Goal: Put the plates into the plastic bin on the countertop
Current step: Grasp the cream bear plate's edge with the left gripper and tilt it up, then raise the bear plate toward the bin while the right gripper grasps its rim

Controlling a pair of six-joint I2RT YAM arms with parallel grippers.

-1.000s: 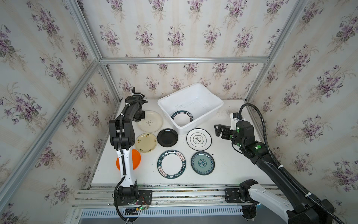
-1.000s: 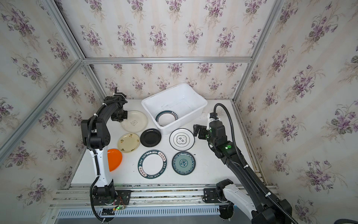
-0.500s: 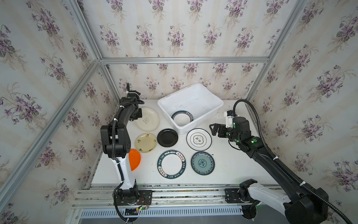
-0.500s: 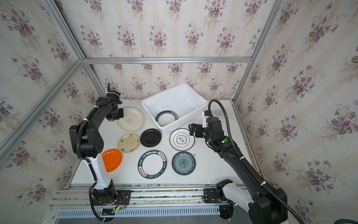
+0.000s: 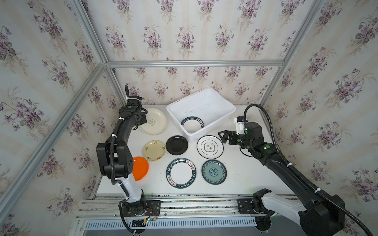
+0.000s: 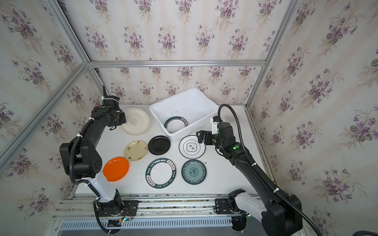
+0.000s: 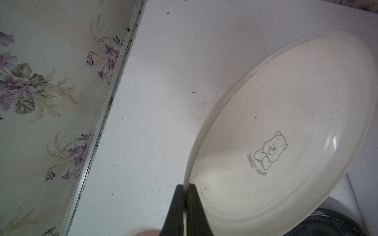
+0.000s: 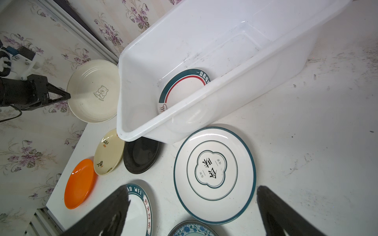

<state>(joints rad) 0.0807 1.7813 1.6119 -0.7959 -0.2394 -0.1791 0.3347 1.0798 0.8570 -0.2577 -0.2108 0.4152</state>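
Left gripper (image 7: 185, 187), black wedge-shaped fingers (image 7: 176, 204) pinched together on the thin rim of the large cream plate (image 7: 286, 132); glazed and smooth, faintly ribbed in concentric rings, printed with a small line-drawn bear and the words SWEET DEAR; apparently tilted, clamped edge raised, at the back left of the countertop (image 5: 245, 173), just beside the plastic bin (image 5: 204, 104); white, slightly translucent, rectangular with rounded corners and a rolled rim, scuffed inside, set askew near the back wall; within it, at the end nearest the arms and against the near wall, one white plate with a teal band and a red line (image 5: 192, 124); flat or leaning, impossible to tell; in front of the bin, flat on the countertop in two loose rows, a small cream plate with little prints (image 5: 153, 150), a glossy black plate (image 5: 177, 145) touching or tucked just under the bin's corner, a white plate with a thin dark rim and a clover-shaped emblem (image 5: 210, 147); nearer the front, a shiny orange plate (image 6: 116, 169), a white plate with a dark lettered band (image 5: 181, 173), a teal-patterned plate (image 5: 214, 172); right gripper (image 8: 193, 193), matt black fingers (image 8: 106, 214) spread wide apart, empty, poised by the right edge of the clover-emblem plate; matt white tabletop, peppered with dark specks and smears, edged in aluminium framing (image 5: 184, 63); beyond, floral wallpaper (image 5: 184, 30), pale stripes and purple sprigs.
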